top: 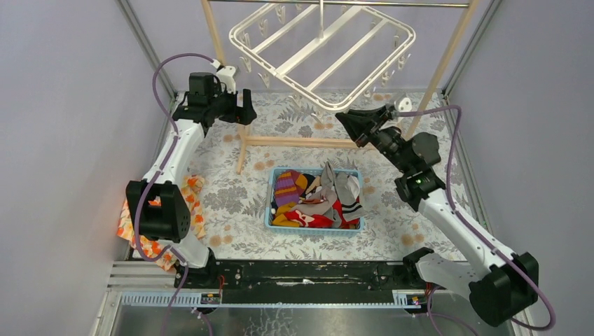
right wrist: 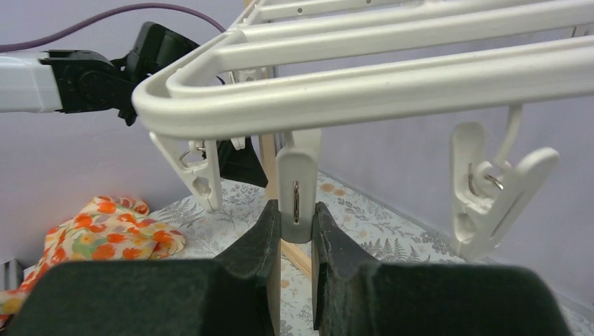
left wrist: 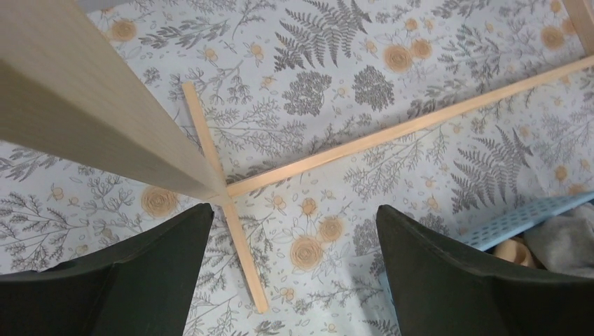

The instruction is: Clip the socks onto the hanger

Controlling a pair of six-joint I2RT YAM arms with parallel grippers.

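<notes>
One blue basket (top: 268, 210) on the tabletop (top: 231, 203) holds grey socks (top: 337, 185) among coloured clothes (top: 294, 189). Left fingers (left wrist: 140, 273) spread, empty; right fingers (right wrist: 259, 238) pinch one clip (right wrist: 297, 175) of the hanger (right wrist: 364, 91).

White hanger (right wrist: 420, 77), grey socks (top: 337, 186), blue basket (top: 315, 229)

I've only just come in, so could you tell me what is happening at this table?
The right claw is shut on one dangling clip under the white hanger. The left claw hangs open beside the wooden rack post, holding nothing. The grey socks lie in the blue basket among other clothes, and no sock is on the hanger yet.
</notes>
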